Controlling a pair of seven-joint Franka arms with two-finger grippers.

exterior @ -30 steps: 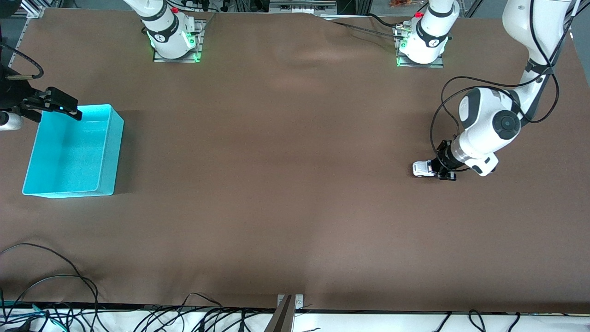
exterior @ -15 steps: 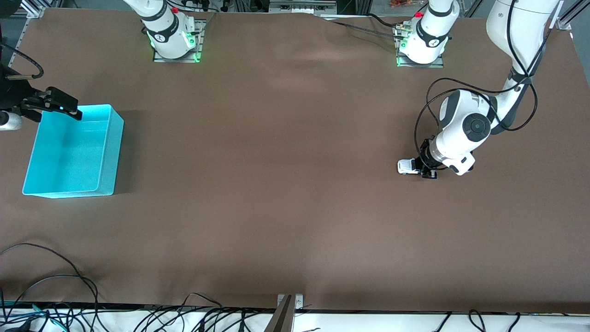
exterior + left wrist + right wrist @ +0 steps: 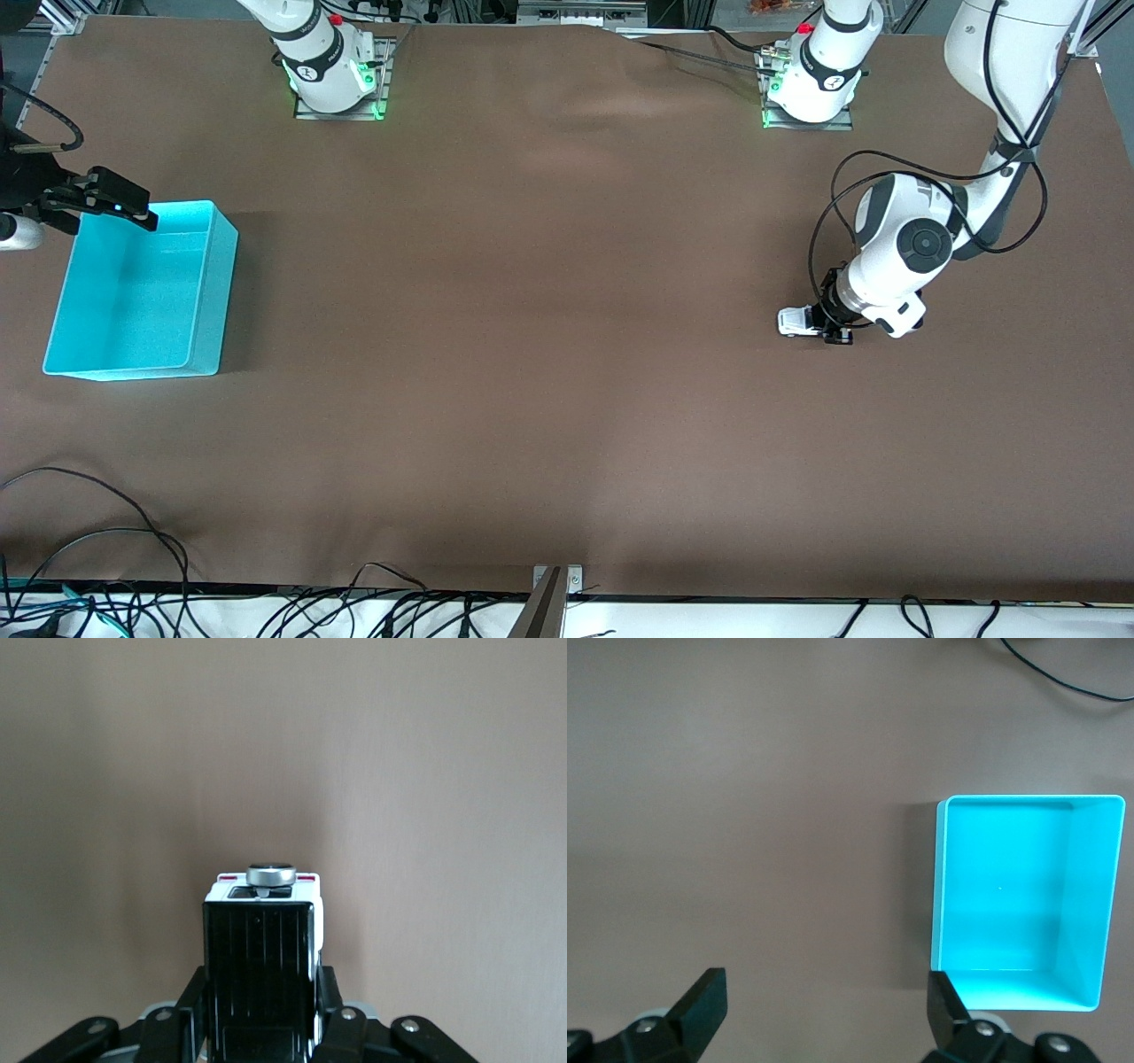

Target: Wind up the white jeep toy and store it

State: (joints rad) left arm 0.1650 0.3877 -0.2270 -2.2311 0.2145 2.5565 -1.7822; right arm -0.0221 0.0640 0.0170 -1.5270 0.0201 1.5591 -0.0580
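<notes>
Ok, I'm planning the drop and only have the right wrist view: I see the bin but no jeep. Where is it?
Observer: The jeep is toward the left arm's end of the table, a long way from the bin.
Operator: Is anything holding it?
Observer: Yes, the left hand is shut on its sides, down low at the table.
Operator: Which way up is it?
Observer: Upright; in the left wrist view its black roof faces the camera.
</notes>
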